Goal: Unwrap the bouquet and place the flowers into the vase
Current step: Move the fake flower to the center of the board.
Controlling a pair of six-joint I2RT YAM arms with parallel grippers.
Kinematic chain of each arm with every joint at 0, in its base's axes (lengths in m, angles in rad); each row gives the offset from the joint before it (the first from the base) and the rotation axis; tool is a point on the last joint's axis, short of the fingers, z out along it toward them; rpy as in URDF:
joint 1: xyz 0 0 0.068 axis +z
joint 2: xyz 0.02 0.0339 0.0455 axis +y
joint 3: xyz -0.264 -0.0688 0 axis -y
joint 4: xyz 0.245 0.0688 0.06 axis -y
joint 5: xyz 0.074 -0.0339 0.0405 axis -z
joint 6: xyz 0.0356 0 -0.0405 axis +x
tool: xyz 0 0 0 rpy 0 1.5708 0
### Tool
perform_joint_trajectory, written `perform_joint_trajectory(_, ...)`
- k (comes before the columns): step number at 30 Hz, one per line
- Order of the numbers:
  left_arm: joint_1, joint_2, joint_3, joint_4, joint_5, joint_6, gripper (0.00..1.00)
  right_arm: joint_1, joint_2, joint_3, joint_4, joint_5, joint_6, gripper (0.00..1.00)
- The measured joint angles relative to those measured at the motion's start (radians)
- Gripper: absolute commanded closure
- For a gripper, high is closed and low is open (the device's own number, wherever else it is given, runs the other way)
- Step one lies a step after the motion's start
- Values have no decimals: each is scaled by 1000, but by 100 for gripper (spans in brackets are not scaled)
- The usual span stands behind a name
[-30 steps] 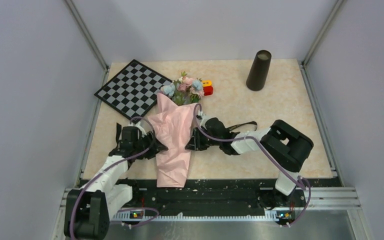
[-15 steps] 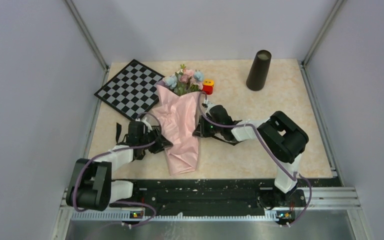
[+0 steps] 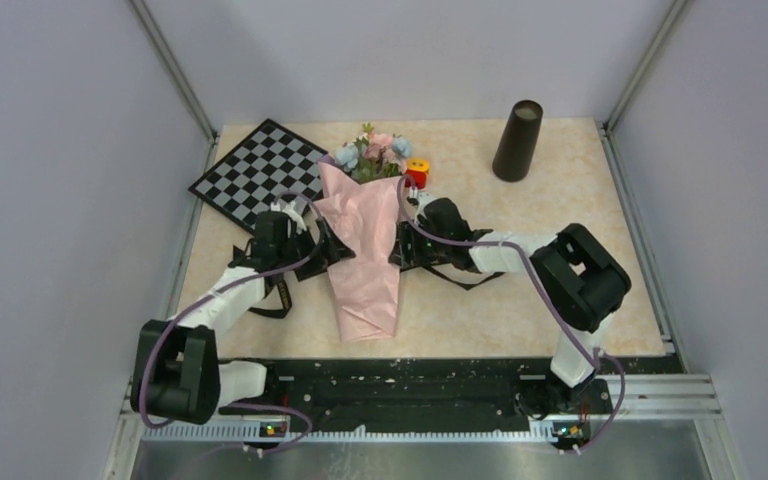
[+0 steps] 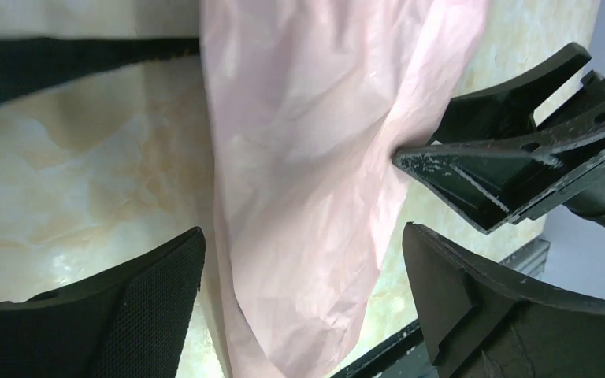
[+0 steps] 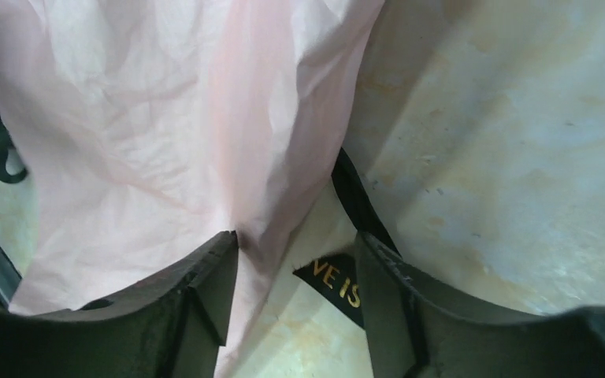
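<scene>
We judge unwrapping barely begun: left gripper (image 4: 301, 236) wide open, right gripper (image 5: 295, 240) half open, both empty around the crinkled pink paper bouquet (image 3: 365, 250); next we pinch its paper.

Reaches forward from the near edge with the left arm (image 3: 230, 295), slanting its forearm inward toward the middle, and holds the left claw (image 3: 320, 243) low with jaws spread wide, fingers (image 4: 150, 291) well apart in the wrist view. Folds the right arm (image 3: 505, 255) at a raised elbow and runs its forearm leftward, pointing the right claw (image 3: 401, 250) toward the other with jaws parted, less widely. Sets both claws tip toward tip, near each other yet not touching.
</scene>
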Motion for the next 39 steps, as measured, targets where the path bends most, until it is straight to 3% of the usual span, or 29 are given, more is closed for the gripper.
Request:
perform_joint_trajectory(5, 2, -107, 116, -203, -86, 77, 1, -5, -101, 0, -87, 58, -56, 26)
perform_joint_trajectory(14, 75, -164, 382, -495, -153, 238, 1, 27, -295, -1, -177, 153, -143, 24)
perform_joint_trajectory(18, 143, -160, 459, -468, -137, 261, 1, 156, -314, 0, -222, 262, -167, 24)
perform_joint_trajectory(22, 193, -167, 391, -401, -131, 259, 1, 288, -313, 8, -265, 322, -174, 24)
perform_joint_trajectory(28, 341, -173, 322, -387, -58, 236, 1, 373, -275, 73, -302, 443, -189, 22)
perform_joint_trajectory(39, 389, -174, 322, -355, 49, 236, 1, 500, -109, 209, -294, 552, -236, 20)
